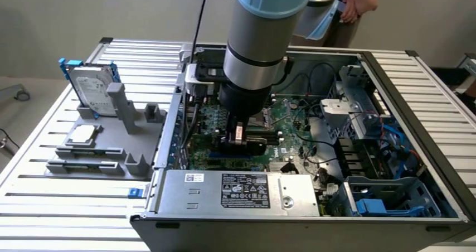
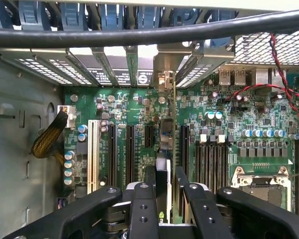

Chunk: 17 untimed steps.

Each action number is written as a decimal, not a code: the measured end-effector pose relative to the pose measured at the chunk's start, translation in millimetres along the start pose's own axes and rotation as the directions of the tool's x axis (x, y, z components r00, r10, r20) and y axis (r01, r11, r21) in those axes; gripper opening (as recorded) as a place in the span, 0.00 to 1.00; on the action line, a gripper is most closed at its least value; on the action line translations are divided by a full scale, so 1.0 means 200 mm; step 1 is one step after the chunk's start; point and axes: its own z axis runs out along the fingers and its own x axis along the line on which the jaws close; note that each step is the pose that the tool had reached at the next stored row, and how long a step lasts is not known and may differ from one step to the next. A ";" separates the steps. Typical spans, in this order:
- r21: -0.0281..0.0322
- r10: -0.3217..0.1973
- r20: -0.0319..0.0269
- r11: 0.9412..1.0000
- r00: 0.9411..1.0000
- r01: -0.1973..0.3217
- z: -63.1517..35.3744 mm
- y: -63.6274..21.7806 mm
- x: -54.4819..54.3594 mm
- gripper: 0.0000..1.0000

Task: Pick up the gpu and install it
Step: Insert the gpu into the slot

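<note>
Jaws clamp the gpu (image 2: 165,137), which stands on edge over the motherboard (image 2: 224,124) slots inside the case. It looks light, stiff and fragile (best held by the board's edges, not its components). Its long axis runs toward the rear slot covers (image 2: 114,69), with the bracket end farthest.

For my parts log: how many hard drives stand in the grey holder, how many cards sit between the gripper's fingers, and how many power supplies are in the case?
hard drive: 1
gpu: 1
power supply: 1
Total: 3
</note>
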 end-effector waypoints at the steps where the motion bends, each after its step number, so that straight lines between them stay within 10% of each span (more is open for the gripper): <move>1: -0.001 0.000 0.000 1.000 1.000 0.000 0.000 0.000 0.00 0.26; 17: -0.016 0.001 0.003 1.000 1.000 -0.001 0.013 -0.003 0.00 0.26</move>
